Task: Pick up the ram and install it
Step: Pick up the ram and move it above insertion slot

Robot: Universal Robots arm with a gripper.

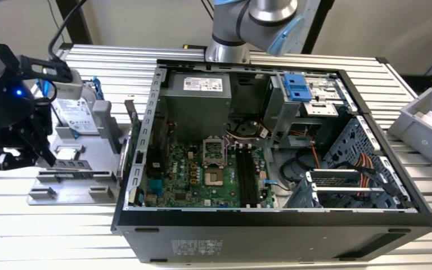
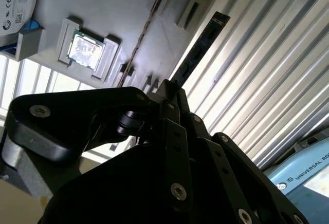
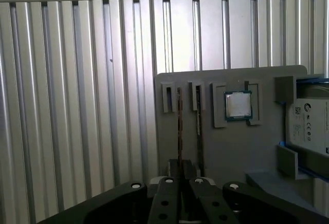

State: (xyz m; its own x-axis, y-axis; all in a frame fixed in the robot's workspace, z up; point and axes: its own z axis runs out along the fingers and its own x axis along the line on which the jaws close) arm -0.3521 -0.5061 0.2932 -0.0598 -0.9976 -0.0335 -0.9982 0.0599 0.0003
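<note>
Ram [image 2: 201,44] clamped at one end between the closed-up fingers of the gripper [image 2: 172,88], flat dark face turned toward the second wrist view, far end seen against the ribbed metal desk [image 2: 267,80]. Lying roughly level in the exterior view, just above the grey holder [image 1: 88,190]; cannot tell whether clear of its slot or touching it. Beside it in the second wrist view, a second stick [image 2: 149,23] standing on edge in one of the holder's narrow slots. Further along the same holder, a square silver processor chip [image 2: 85,49] seated in its own pocket, and past that a hard drive [image 1: 77,115] in a blue frame, propped upright. Holder and gripper both on the exterior view's left, just beside the open computer case [image 1: 276,218] and outside it. Inside the case, a green motherboard [image 1: 193,177] lying flat, with long dark slots [image 1: 247,174] running side by side near the square socket. Well apart, on the exterior view's right, a grey bin [image 1: 418,121] on the desk with something orange inside. Base of the arm [image 1: 227,48] rising behind the case.
</note>
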